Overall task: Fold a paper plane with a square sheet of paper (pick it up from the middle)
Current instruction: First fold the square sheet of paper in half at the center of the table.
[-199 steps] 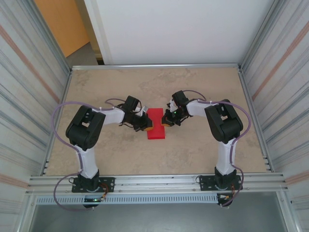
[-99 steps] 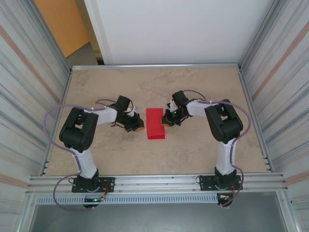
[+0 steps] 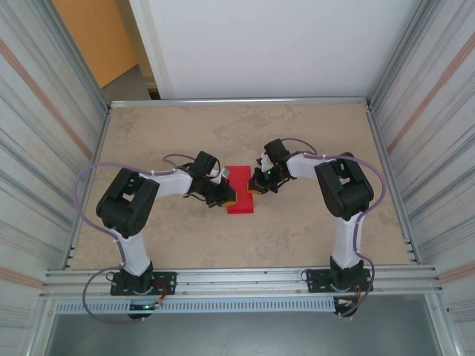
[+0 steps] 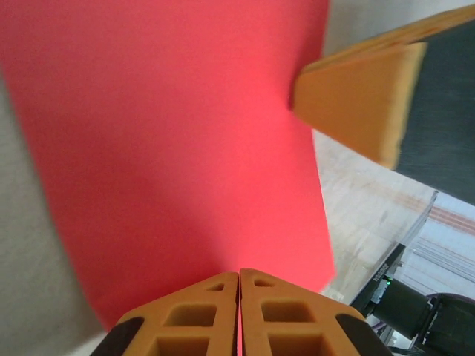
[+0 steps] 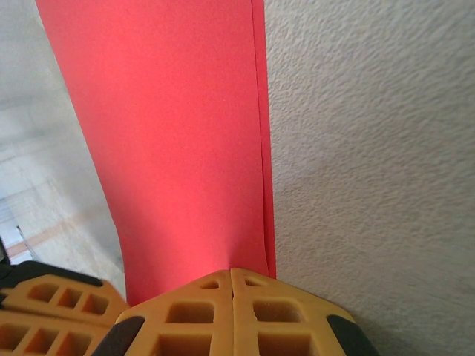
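Looking across the table, I see my left arm has swung back in after pulling away half a second ago, while the right arm has not budged. The square sheet of paper lies mid-table between them as a narrow folded strip, its doubled edges showing in the right wrist view. The left gripper is back at its left edge with fingers pressed together. The right gripper sits on the right edge, likewise closed. I judge this a crease-pressing pass, well into the folding.
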